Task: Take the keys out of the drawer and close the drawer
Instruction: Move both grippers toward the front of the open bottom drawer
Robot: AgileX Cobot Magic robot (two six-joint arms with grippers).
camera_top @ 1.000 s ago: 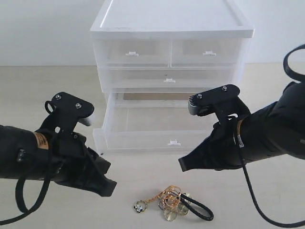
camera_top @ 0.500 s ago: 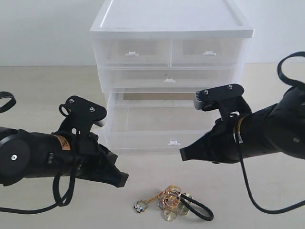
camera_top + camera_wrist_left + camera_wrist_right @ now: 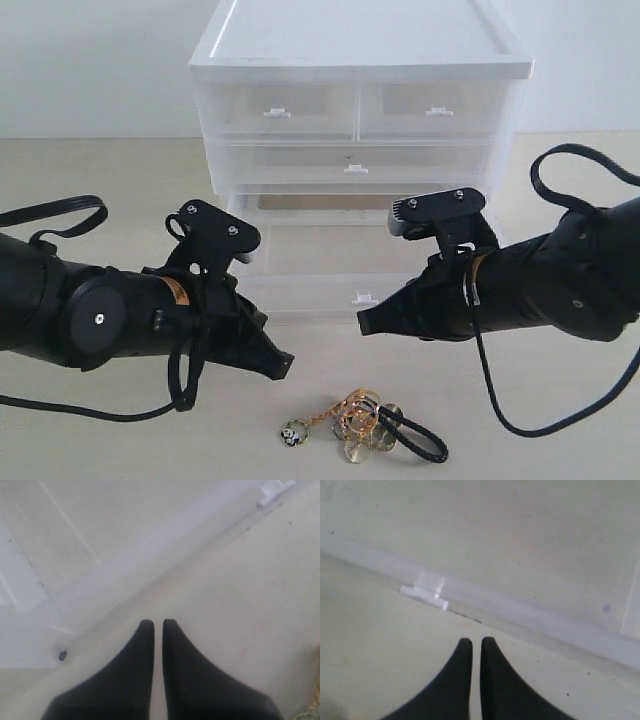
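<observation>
Looking front to back: the keys (image 3: pixel 362 425) sit closest to the cam, lying loose on the bench (image 3: pixel 220 450). They're outside the drawer and nothing's touching them. The bunch stretches roughly left-right, w/ the tiny charm (image 3: pixel 292 434) at one end and the black cord loop (image 3: pixel 420 440) at the other.

Just behind them both arms hang low over the bench. Left tool (image 3: pixel 281 368) is pinched closed and empty, tip near the charm end but not touching it. Right tool (image 3: pixel 366 323) is also closed w/ nothing in it. Its wrist cam shows the two fingers (image 3: pixel 462 652) nearly together over bare bench.

Now the bit that matters imo. The drawer (image 3: pixel 310 292) is the bottom tier and it's pulled out. Its front wall runs left-right, directly beyond both tips. The small tab handle (image 3: pixel 364 298) sits just past the right tool, so the right arm is clearly the nearer one. The left tool lines up w/ the left part of the front instead. Keys part looks done, so I'd guess what's left is a straight push away from the cam to shut it.

Bench is pale beige, matte, a few dark specks. Behind the open drawer is the rest of the translucent white unit (image 3: pixel 360 70). The wide middle drawer (image 3: pixel 350 160) and both small top drawers (image 3: pixel 275 110) look shut. Plain white wall (image 3: pixel 100 60) at the back.
</observation>
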